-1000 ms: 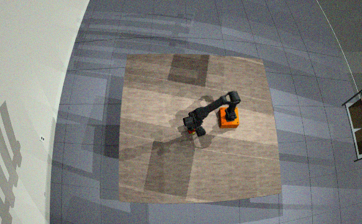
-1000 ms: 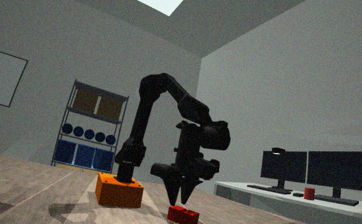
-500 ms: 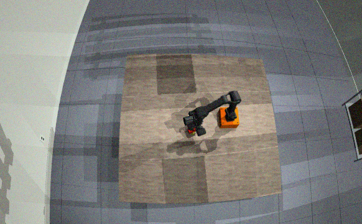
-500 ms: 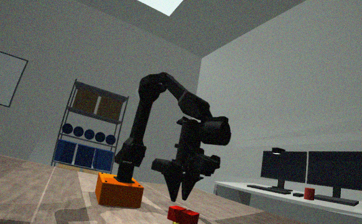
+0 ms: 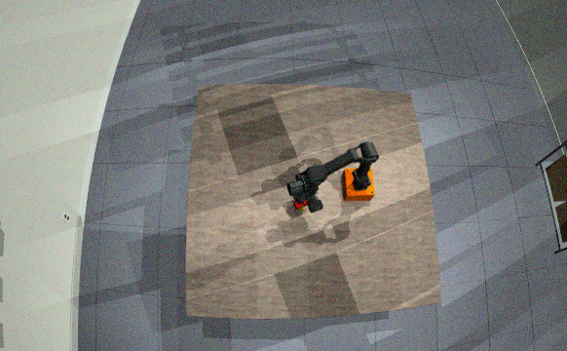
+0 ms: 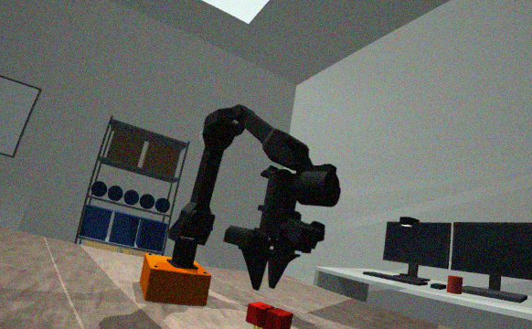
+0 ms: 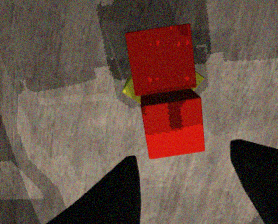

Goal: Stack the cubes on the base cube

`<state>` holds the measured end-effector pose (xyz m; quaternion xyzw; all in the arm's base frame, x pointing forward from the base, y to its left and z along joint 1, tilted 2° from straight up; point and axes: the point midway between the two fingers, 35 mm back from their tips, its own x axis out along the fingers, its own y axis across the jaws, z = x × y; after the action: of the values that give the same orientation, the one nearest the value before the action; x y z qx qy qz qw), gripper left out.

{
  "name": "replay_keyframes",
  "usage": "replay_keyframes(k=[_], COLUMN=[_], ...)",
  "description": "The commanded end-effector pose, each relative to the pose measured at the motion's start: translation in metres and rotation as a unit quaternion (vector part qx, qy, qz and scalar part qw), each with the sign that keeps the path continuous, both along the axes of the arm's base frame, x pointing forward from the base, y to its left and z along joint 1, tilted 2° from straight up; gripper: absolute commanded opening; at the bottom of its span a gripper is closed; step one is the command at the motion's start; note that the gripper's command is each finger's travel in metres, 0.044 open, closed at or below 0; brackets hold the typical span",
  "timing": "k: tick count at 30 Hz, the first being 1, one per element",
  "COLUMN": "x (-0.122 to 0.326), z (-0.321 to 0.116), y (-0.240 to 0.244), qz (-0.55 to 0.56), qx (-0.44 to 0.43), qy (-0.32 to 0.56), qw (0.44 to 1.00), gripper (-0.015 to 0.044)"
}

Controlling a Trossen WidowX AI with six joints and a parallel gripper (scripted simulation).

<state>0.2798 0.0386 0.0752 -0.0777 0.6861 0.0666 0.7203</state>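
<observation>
Gripper (image 6: pixel 264 288) (image 7: pixel 183 157) parted, nothing between its fingers, above two red cubes: near cube (image 7: pixel 174 127) and far cube (image 7: pixel 162 60), both seemingly on the yellow base cube (image 7: pixel 130 91) (image 6: pixel 258 327). Step judged: withdrawal after release; next, continue clear without brushing either cube. Base mostly hidden—corners only; exterior view crops the stack—exact gap and levelness unconfirmed.

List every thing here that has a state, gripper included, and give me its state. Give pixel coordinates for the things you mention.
Gripper (image 6: pixel 264 289) (image 7: pixel 183 157): open, raised above the cubes, nothing between the fingers.
Upper red cube in the wrist view (image 7: pixel 162 60): on the base cube, released.
Lower red cube in the wrist view (image 7: pixel 174 127): on the base cube, released, beside the other.
Base cube (image 7: pixel 132 91): mostly covered, corners showing.
Monitors (image 6: pixel 418 244) (image 6: pixel 499 249): screens dark.
</observation>
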Motion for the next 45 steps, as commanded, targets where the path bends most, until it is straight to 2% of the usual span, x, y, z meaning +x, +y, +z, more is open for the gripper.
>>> replay_keyframes(k=[1,32,35,39,43,45], x=[0.002,0.001,0.001,0.0,-0.011,-0.014], z=[0.008,0.024,0.021,0.022,0.023,0.023], y=[0.001,0.001,0.009,0.063,0.118,0.127], qz=[-0.001,-0.001,0.0,0.0,0.0,0.0], qx=[0.001,0.001,0.001,0.004,0.006,0.006], qy=[-0.008,-0.008,-0.004,-0.003,-0.003,-0.003], qw=[1.0,1.0,1.0,1.0,1.0,1.0], gripper=[0.0205,0.0205,0.0284,0.0389,0.04,0.04])
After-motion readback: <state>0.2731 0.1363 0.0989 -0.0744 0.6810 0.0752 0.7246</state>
